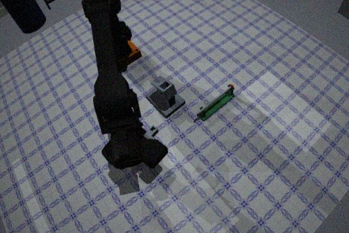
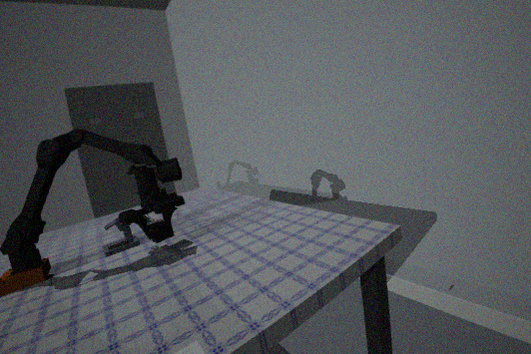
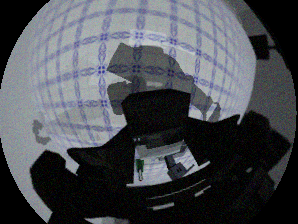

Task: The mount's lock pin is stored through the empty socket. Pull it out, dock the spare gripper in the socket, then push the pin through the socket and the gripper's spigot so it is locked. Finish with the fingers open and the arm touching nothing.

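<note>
The grey mount (image 1: pixel 174 102) (image 3: pixel 176 170) stands on the table; its square socket (image 1: pixel 166 84) faces up and shows no pin through it. A long green holder (image 1: pixel 218 104) (image 3: pixel 140 164) lies beside it; a thin grey rod with a red end (image 1: pixel 231 86), seemingly the lock pin, lies along it. My gripper (image 3: pixel 153 119) is shut on the spare gripper (image 3: pixel 156 107), a dark block between the fingers, held above the table in front of the mount. The spare gripper's pale grey end (image 1: pixel 151 132) sticks out toward the mount. The fingertips are hidden in the top view.
The arm's orange base (image 1: pixel 132 55) (image 2: pixel 24 279) is behind the mount. The checked tablecloth (image 1: pixel 262 154) (image 2: pixel 279 264) covers the table. A blue bin (image 1: pixel 24 8) stands on the floor beyond the table.
</note>
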Controlling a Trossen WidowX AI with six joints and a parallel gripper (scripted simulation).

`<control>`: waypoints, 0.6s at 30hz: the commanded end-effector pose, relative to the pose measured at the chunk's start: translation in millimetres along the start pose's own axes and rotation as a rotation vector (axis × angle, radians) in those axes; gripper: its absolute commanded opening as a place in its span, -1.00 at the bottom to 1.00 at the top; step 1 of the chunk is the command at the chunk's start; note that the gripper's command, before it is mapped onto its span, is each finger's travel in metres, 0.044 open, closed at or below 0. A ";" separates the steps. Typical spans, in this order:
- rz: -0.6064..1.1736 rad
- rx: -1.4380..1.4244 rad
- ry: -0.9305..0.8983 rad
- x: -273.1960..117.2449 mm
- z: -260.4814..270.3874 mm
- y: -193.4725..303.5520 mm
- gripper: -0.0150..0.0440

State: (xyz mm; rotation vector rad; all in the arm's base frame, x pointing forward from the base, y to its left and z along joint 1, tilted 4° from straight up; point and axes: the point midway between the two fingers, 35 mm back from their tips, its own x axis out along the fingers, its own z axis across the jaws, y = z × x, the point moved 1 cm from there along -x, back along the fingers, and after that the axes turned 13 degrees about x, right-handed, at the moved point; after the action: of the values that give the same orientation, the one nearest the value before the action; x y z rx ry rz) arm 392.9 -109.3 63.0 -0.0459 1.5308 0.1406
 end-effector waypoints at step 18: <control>-0.001 0.376 -0.003 -2.8 -3.2 4.4 -0.49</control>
State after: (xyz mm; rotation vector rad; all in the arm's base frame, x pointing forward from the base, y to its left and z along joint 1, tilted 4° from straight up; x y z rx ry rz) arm 388.9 -106.0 61.1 0.1987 1.5483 -0.0925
